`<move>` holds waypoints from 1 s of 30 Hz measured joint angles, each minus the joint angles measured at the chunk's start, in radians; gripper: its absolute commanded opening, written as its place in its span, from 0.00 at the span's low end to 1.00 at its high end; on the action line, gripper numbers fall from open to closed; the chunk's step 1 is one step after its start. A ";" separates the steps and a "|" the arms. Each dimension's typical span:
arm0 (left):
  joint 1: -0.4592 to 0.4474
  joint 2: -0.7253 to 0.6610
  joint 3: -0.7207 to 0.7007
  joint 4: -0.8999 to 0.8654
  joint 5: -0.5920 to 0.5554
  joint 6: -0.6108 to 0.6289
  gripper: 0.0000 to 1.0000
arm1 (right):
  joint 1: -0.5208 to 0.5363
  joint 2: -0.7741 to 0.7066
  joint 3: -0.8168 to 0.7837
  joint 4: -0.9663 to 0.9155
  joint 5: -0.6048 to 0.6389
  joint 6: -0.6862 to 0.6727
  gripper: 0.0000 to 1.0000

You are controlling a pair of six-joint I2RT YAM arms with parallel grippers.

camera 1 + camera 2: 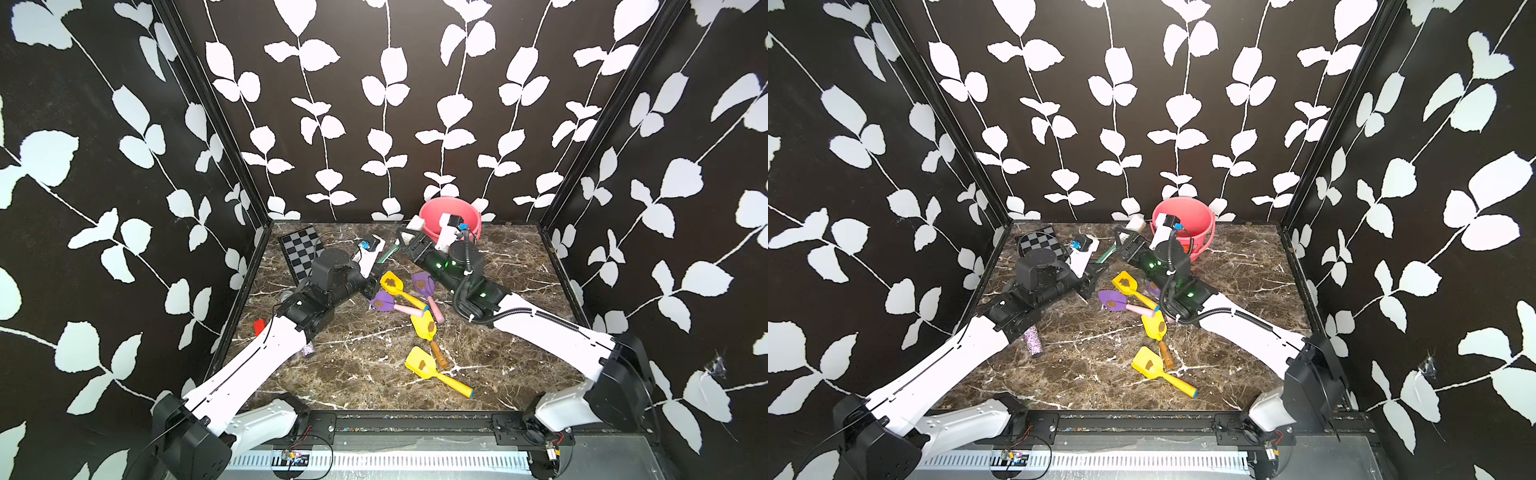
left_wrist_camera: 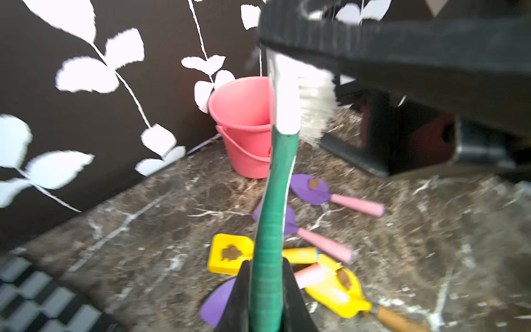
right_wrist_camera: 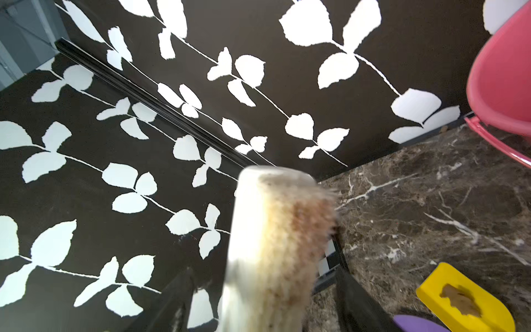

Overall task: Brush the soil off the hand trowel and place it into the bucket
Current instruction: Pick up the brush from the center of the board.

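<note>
My left gripper [image 2: 265, 261] is shut on the green handle of a brush [image 2: 273, 184] that points toward the pink bucket [image 2: 244, 115]. In both top views the brush's white head [image 1: 415, 224] sits just left of the bucket [image 1: 1183, 220]. My right gripper [image 3: 264, 270] is open, its jaws standing apart on both sides of the soiled bristle head [image 3: 281, 230] without touching it. Several hand trowels lie mid-table, each with a brown soil clump: yellow ones [image 1: 392, 282] [image 1: 424, 324] [image 1: 422, 363] and purple ones [image 1: 381, 301] [image 1: 423, 284].
A checkered board [image 1: 299, 249] lies at the back left under my left arm. A glittery cylinder [image 1: 1034, 340] and a small red piece [image 1: 259, 326] sit by the left wall. Patterned walls close in three sides.
</note>
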 measured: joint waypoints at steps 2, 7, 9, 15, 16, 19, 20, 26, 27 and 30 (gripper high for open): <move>0.000 -0.007 0.003 -0.018 -0.045 0.068 0.00 | -0.032 -0.037 -0.026 -0.041 -0.041 -0.028 0.95; -0.011 -0.027 0.004 -0.057 -0.181 0.333 0.00 | -0.166 -0.111 -0.026 -0.159 -0.260 -0.072 0.95; -0.022 -0.031 0.004 -0.062 -0.232 0.445 0.00 | -0.216 -0.111 0.011 -0.220 -0.359 -0.081 0.96; -0.083 -0.046 -0.055 -0.009 -0.383 0.758 0.00 | -0.250 -0.097 0.094 -0.385 -0.541 -0.082 0.99; -0.101 -0.047 -0.070 0.003 -0.404 0.797 0.00 | -0.249 -0.090 0.096 -0.395 -0.563 -0.070 0.99; -0.148 -0.047 -0.106 0.043 -0.443 0.894 0.00 | -0.246 -0.054 0.085 -0.392 -0.607 -0.013 0.99; -0.159 -0.047 -0.114 0.054 -0.452 0.917 0.00 | -0.246 -0.042 0.076 -0.382 -0.615 0.007 0.99; -0.199 -0.046 -0.135 0.112 -0.494 1.011 0.00 | -0.238 0.015 0.016 -0.364 -0.622 0.108 0.97; -0.202 -0.046 -0.135 0.119 -0.499 1.019 0.00 | -0.235 0.015 0.006 -0.364 -0.620 0.119 0.95; -0.208 -0.046 -0.143 0.143 -0.509 1.028 0.00 | -0.230 0.014 -0.017 -0.344 -0.611 0.150 0.82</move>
